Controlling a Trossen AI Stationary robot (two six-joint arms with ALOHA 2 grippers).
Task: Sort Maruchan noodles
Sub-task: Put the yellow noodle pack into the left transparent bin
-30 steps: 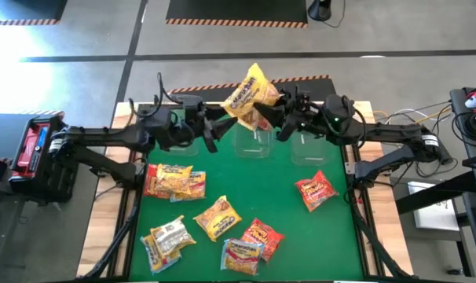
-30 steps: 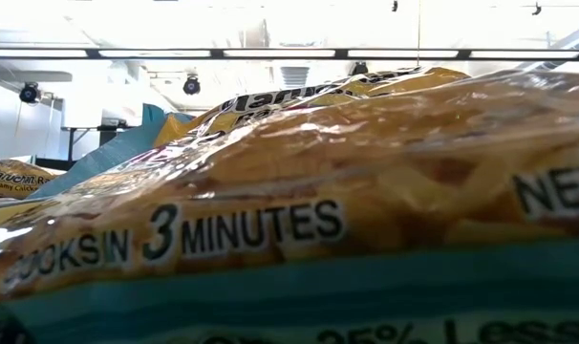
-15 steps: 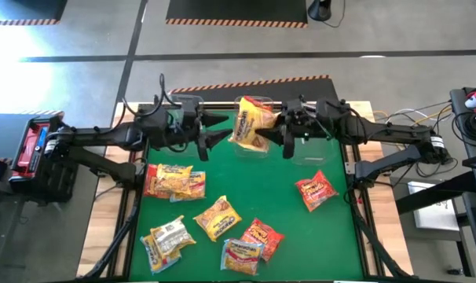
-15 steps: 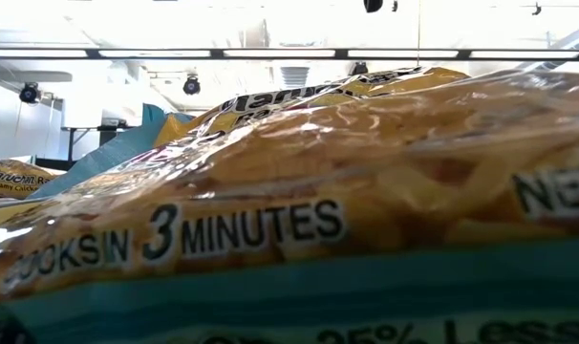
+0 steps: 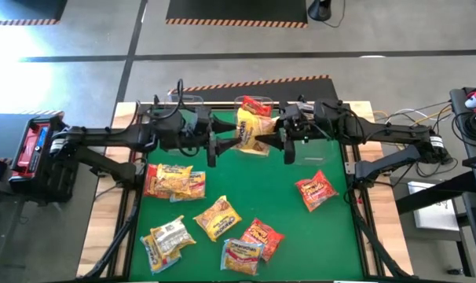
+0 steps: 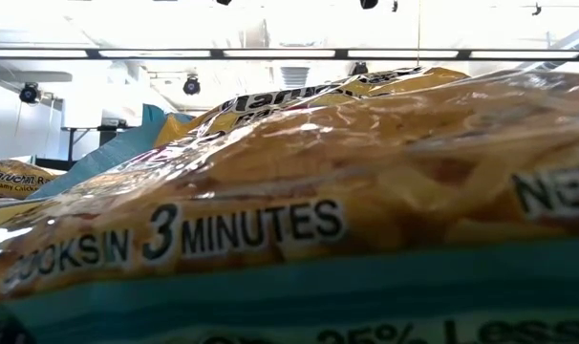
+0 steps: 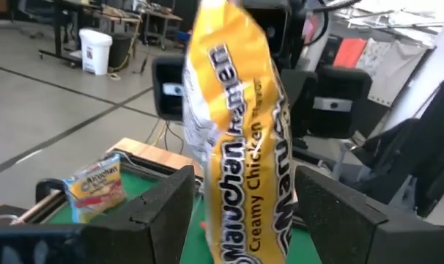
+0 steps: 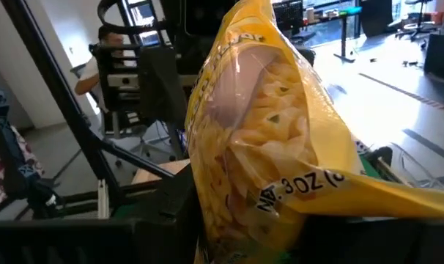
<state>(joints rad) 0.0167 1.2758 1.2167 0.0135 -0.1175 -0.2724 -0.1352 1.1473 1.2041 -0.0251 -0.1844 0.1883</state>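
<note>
A yellow Maruchan noodles packet [image 5: 252, 130] hangs in the air over the table's far middle, with my right gripper [image 5: 276, 137] shut on it from the right. My left gripper [image 5: 222, 140] comes level from the left and is open. Its two fingers [image 7: 167, 209] stand on either side of the packet's lower part [image 7: 244, 191]; I cannot tell whether they touch it. Several more packets lie flat on the green mat, among them a yellow pair [image 5: 173, 181] and a red one [image 5: 316, 191]. My right gripper holds the yellow packet by its right-hand side [image 5: 266, 135], coming at it level from the table's right. In the right wrist view the packet [image 8: 266, 147] fills the middle of the picture, with the dark fingers showing at the bottom on either side. The packet stands on edge, lifted clear of the table.
Clear plastic bins stand at the far edge, one [image 5: 313, 149] under the right arm and one [image 5: 254, 104] behind the held packet, with something red in it. More packets [image 5: 217, 218] [image 5: 261, 233] lie toward the near side. A yellow packet [image 6: 289, 220] blocks the low view.
My right gripper has tipped down to level and rolled, swinging the yellow packet from high over the far edge down and toward the near side. My left gripper has shifted a little right and down, so that its open fingers now stand around the packet.
</note>
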